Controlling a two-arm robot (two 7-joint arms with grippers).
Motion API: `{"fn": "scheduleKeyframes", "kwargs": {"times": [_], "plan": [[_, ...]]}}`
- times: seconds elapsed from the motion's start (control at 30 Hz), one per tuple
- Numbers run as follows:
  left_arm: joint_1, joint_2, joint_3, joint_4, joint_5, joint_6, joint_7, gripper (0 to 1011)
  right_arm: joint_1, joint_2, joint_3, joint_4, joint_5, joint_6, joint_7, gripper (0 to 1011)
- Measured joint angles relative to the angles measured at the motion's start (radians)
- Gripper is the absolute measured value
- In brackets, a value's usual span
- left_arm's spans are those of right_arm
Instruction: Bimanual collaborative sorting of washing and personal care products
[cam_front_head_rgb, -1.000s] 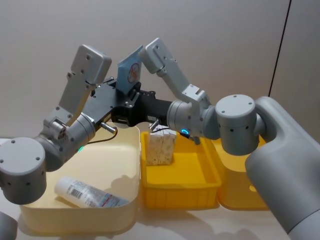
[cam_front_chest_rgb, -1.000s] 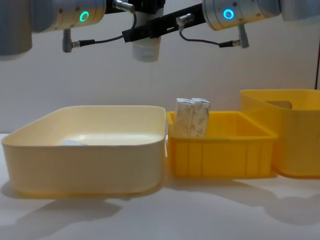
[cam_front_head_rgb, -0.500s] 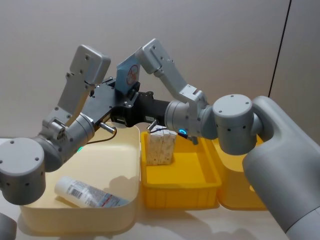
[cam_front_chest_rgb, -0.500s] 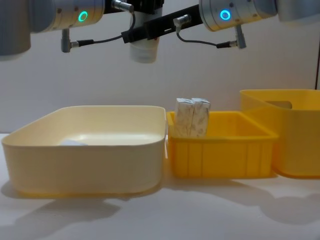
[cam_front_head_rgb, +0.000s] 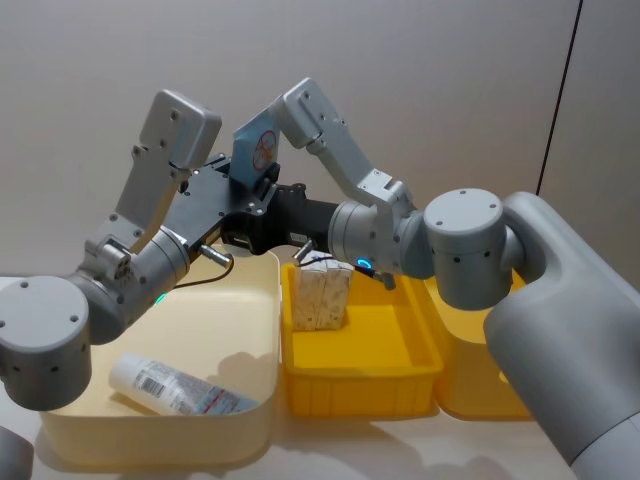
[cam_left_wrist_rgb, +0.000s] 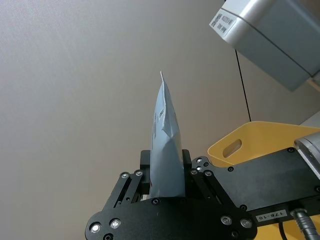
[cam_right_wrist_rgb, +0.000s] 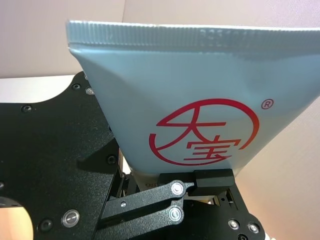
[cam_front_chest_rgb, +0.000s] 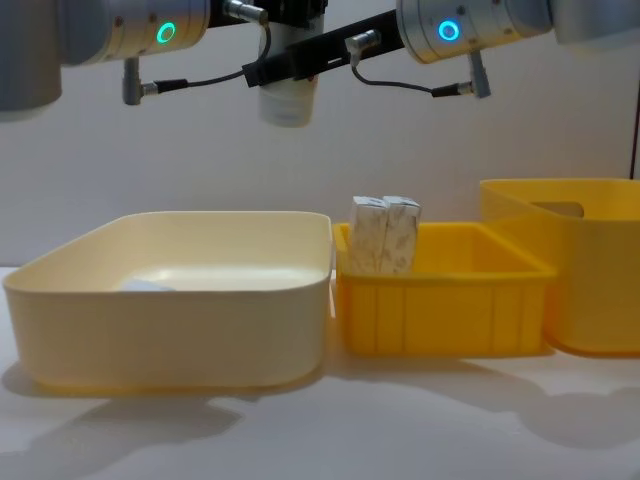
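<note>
A pale blue tube (cam_front_head_rgb: 255, 150) with a red round logo is held upright, high above the seam between the cream tub (cam_front_head_rgb: 265, 330) and the yellow bin (cam_front_head_rgb: 360, 385). My left gripper (cam_front_head_rgb: 245, 195) is shut on its flat sides, seen edge-on in the left wrist view (cam_left_wrist_rgb: 166, 157). My right gripper (cam_front_head_rgb: 265, 205) reaches in from the right and is shut on the tube's lower end; the white cap (cam_front_chest_rgb: 285, 105) hangs below. Another tube (cam_front_head_rgb: 175, 388) lies in the cream tub. Two white cartons (cam_front_head_rgb: 322, 295) stand in the yellow bin's far left corner.
A deeper yellow tub (cam_front_chest_rgb: 580, 270) with a handle slot stands at the right of the yellow bin (cam_front_chest_rgb: 440, 310). The cream tub (cam_front_chest_rgb: 170, 320) sits at the left. A plain grey wall is close behind the bins.
The held tube and both grippers have drifted slightly to the left. The right arm's elbow has swung left as well. The bins and their contents have not moved.
</note>
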Motion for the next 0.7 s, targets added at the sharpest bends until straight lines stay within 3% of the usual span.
{"fn": "scheduleKeyframes", "kwargs": {"times": [0.3,0.7], "plan": [[0.000,0.000,0.000,-0.001,0.000,0.000,-0.001,364,0.001,-0.001,-0.001,0.001,0.000,0.000,0.000,582],[0.000,0.000,0.000,-0.001,0.000,0.000,-0.002,745,0.001,-0.001,-0.001,0.002,0.001,0.000,-0.001,582]]}}
